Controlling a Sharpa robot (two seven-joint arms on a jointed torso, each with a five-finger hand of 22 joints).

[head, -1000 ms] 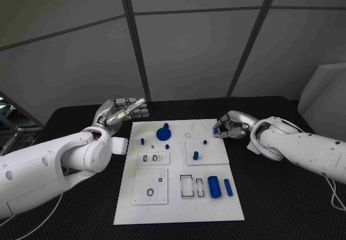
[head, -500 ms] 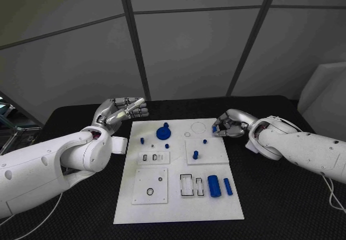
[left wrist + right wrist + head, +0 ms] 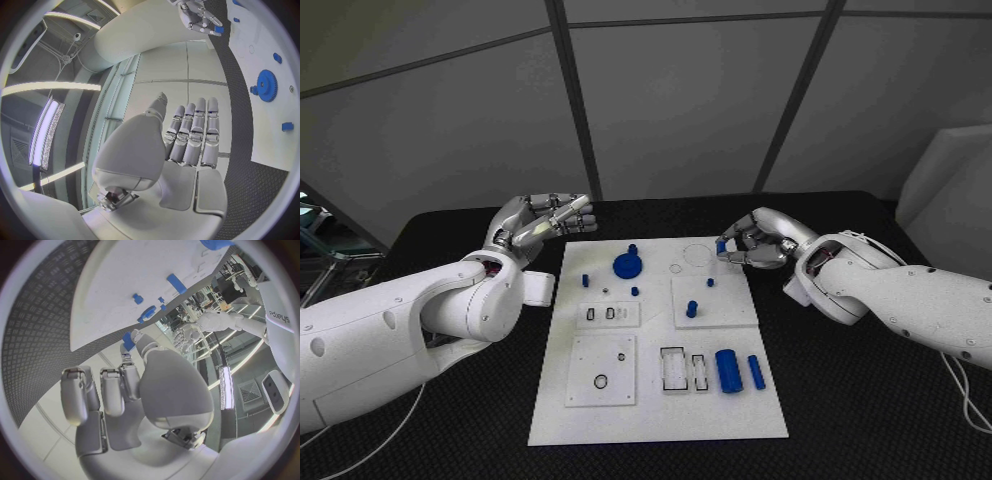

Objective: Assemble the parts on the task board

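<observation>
Board [image 3: 661, 400] lies flat mid-desk [image 3: 877, 400], most blue parts loose or standing on it. Right hand [image 3: 754, 243] has lifted and slid inward over the board's far right corner in the last second, fingers pinching a small blue peg [image 3: 721, 246]. Looks like carry to insertion near the gear [image 3: 627, 267]. Left hand [image 3: 538, 222] unchanged off the board's left, fingers straight, holding nothing.

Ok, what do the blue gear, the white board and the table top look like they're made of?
Blue gear: probably plastic, possibly printed; uniform matte blue, no metallic glint.
Task board: looks like rigid white plastic or painted sheet; flat, smooth, low sheen. The pictures leave it open.
Table: covered with what seems a black textured mat, likely rubber or foam; a fine repeating bump pattern shows.
</observation>
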